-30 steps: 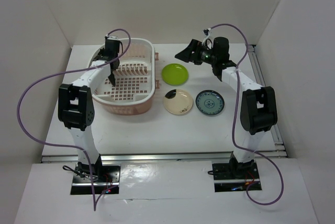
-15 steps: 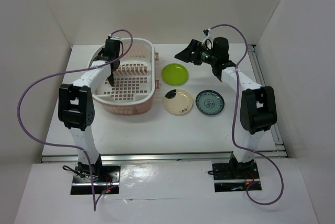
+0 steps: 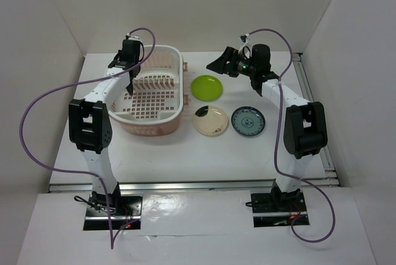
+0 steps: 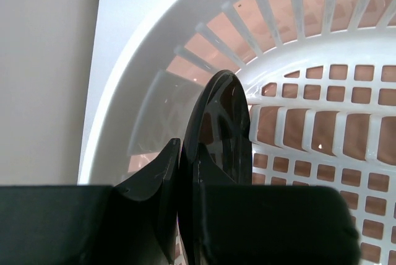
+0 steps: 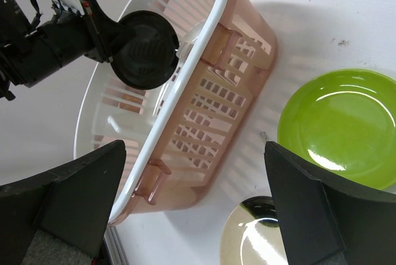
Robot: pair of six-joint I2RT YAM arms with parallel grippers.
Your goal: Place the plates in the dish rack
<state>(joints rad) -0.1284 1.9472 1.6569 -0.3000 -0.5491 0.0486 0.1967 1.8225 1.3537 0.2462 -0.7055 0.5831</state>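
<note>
The pale pink dish rack stands at the left, its row of dividers at the back. My left gripper is shut on the glossy black plate and holds it on edge over the rack's far left end; the plate also shows in the right wrist view. The lime green plate, the cream plate and the blue-green patterned plate lie flat on the table, right of the rack. My right gripper is open and empty, in the air behind the green plate.
White walls close in the table at the back and on both sides. The rack's right handle sits close to the green and cream plates. A metal rail runs along the table's near edge.
My left gripper has moved a little up and toward the rack's far left end with the black plate. The right arm and the three plates on the table have not moved.
</note>
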